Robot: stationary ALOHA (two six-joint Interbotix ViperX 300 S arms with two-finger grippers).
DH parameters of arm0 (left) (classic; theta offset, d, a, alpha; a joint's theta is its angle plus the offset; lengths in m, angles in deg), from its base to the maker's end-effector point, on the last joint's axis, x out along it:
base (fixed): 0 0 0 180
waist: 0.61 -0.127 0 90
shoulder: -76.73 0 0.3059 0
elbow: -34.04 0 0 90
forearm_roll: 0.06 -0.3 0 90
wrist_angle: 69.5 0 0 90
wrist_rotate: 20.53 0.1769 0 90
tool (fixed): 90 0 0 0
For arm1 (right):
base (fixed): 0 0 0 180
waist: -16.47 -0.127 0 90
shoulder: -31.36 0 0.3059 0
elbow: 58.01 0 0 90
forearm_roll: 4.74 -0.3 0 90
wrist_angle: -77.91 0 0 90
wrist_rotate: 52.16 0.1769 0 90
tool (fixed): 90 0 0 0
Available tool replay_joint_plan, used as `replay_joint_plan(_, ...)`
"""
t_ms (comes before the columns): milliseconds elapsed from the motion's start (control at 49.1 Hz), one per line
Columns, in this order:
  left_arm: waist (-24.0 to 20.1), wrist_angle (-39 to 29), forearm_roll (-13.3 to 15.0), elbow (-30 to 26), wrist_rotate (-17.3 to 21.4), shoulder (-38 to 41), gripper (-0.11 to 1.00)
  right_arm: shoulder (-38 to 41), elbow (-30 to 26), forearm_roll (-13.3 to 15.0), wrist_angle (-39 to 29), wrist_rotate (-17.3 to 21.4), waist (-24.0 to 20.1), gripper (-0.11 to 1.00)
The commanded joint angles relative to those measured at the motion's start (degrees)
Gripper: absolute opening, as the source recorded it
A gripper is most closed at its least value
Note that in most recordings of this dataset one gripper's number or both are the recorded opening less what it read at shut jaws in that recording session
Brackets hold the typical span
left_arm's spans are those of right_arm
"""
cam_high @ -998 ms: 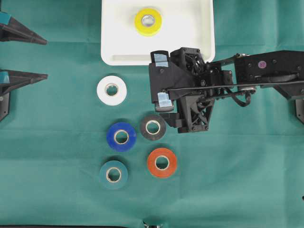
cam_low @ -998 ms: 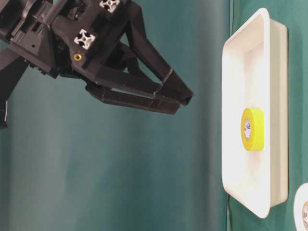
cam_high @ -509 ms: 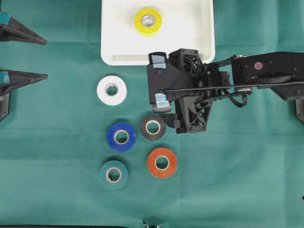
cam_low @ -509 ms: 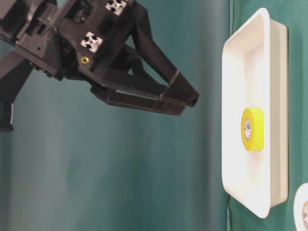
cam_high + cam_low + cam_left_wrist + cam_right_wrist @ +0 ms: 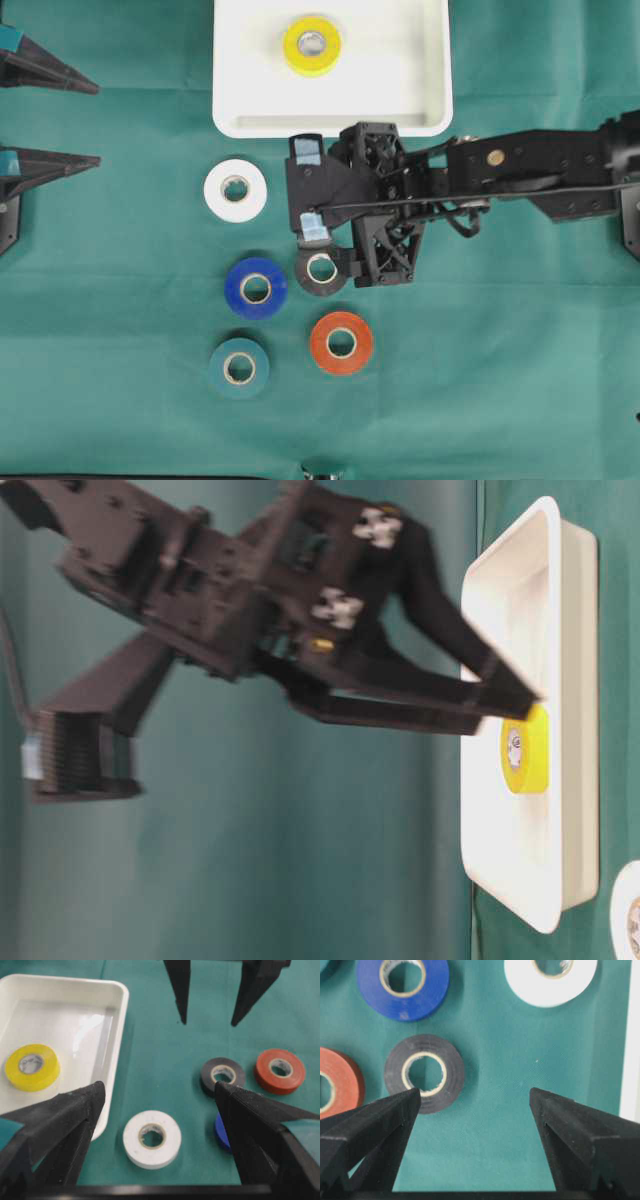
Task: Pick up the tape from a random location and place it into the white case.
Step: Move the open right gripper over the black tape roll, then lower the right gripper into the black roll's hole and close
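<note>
Overhead view: the right gripper hangs over the green cloth between the white case and the loose rolls, its jaws spread wide and holding nothing.
Left gripper: the left gripper sits at the left edge of the cloth, also spread wide and empty, well apart from every roll.
Task things: a yellow tape already lies inside the white case; white tape, blue tape, black tape, orange tape and teal tape lie on the cloth outside it.
Likely target: the black tape, judging by the right wrist view, where one finger overlaps its lower edge and the other stands off to the side.
Doing it well: the jaws are not yet centred; the black tape should sit midway between both fingers before descending, so neither lands on top of the roll.
Also watch: the blue tape and orange tape lie near the black one, so the fingers need to come down without nudging them.
Change from earlier frames: in the overhead view the right arm has reached further left and lower, and a fingertip that was clear of the black tape now overlaps it.
Unchanged: the rolls, the case and the left gripper sit as before.
</note>
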Motion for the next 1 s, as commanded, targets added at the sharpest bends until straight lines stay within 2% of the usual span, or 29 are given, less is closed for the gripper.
replay_joint_plan(0,0.1,0.3,0.1,-0.5,-0.1,0.4,0.99,0.3,-0.1,-0.2,1.1,0.7,-0.2,0.93)
replay_joint_plan(163,0.2,0.3,0.2,-0.5,-0.2,0.4,0.99,2.5,0.7,-0.1,2.7,2.1,-0.2,0.93)
replay_joint_plan(407,0.1,0.4,0.2,-0.5,-0.3,0.4,0.99,5.4,1.4,-0.1,6.8,2.2,-0.2,0.93)
replay_joint_plan(977,0.1,0.3,0.1,-0.4,-0.3,0.4,0.99,12.0,1.5,-0.1,10.3,3.5,0.0,0.93)
